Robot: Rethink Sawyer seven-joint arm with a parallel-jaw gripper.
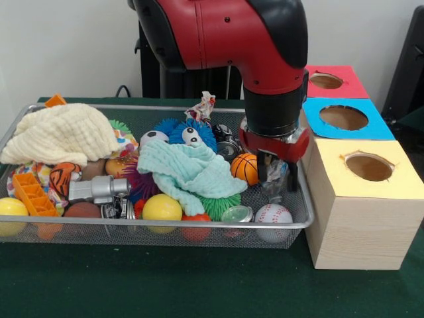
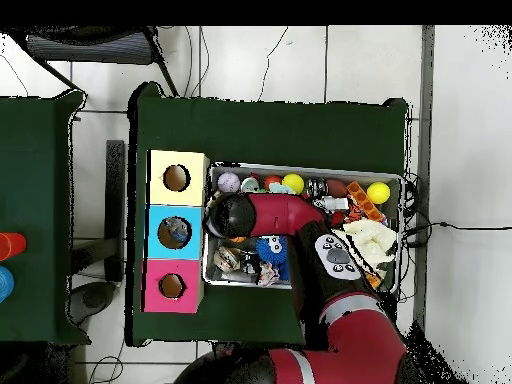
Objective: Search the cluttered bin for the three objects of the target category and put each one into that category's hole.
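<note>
From the front, the red and black arm (image 1: 265,46) is reaching down into the bin (image 1: 291,225), which is sitting on the green counter (image 1: 165,285) toward its left and middle. The tool (image 1: 277,173) is hanging low at the bin's right end, its dark fingers (image 1: 262,169) closing on a crinkled see-through plastic piece (image 1: 277,180), gripping it just above the baseball (image 1: 273,214) and beside the small basketball (image 1: 244,167). A mint cloth (image 1: 189,171) is lying across the middle of the clutter, and a cream cloth (image 1: 63,136) is heaped at the left end. Three boxes are standing along the counter's right edge, touching the bin's end: yellow-topped nearest, blue-topped behind it, and the red-topped one farthest back with the hole (image 1: 326,81).

From overhead, the arm (image 2: 290,215) is stretching across the bin (image 2: 300,169), its end lying over the bin's left end and hiding the tool, so the grip cannot be judged here. The hole (image 2: 172,286) is showing in the red-topped box nearest the counter's bottom edge, well apart from the arm's end.
</note>
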